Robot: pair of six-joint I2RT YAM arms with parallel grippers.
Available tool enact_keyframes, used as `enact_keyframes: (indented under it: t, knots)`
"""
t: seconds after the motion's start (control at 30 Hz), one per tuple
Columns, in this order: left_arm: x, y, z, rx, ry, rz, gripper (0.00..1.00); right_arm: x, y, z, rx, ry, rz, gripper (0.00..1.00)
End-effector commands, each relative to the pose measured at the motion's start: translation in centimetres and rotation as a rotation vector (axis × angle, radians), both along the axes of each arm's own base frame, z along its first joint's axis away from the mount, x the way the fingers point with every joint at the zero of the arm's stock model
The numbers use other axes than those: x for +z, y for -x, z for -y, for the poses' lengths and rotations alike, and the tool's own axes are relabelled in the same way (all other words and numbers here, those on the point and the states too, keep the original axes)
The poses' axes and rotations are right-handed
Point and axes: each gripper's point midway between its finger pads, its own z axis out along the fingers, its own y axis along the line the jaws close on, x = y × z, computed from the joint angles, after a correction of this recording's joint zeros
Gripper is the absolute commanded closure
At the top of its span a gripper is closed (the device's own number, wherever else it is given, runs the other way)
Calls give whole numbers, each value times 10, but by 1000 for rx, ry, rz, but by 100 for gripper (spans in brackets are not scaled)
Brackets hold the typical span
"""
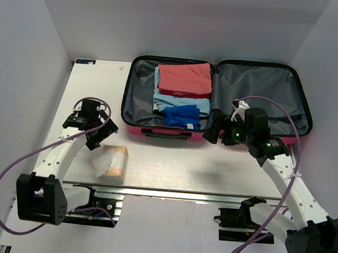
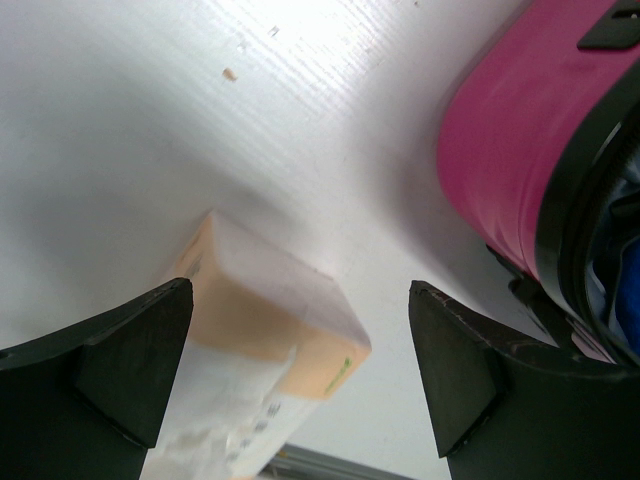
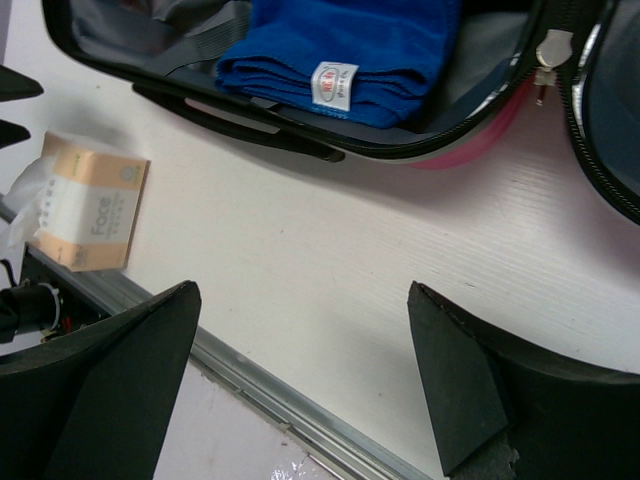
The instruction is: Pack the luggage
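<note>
Pink hard shell means your luggage [image 1: 156, 132], lying open at the far middle of the table [image 1: 183, 169], is stiff and probably light; grip its rim. Left gripper [image 1: 99, 137], over the tissue pack [image 1: 111, 163], and right gripper [image 1: 214, 132] both hang spread, empty.

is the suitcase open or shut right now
Open. The suitcase lies flat with both halves spread apart; folded clothes sit in the left half, and the right half shows bare grey lining.

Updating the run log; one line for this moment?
luggage: open, clothes inside; tissue pack: on table; left end effector: open, by pack; right end effector: open, empty
</note>
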Motion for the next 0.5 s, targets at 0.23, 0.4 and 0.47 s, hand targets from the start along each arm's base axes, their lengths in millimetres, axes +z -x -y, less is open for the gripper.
enact_keyframes:
  t: [0.23,0.4,0.47]
  knots:
    - [20,88,-30,168,-83,-83,2,17,14,-14,103,-61,81,11]
    - [13,76,0,117,83,24,2,11,20,-20,136,-69,56,11]
    - [-6,82,22,64,182,-13,2,14,21,-21,139,-76,63,11]
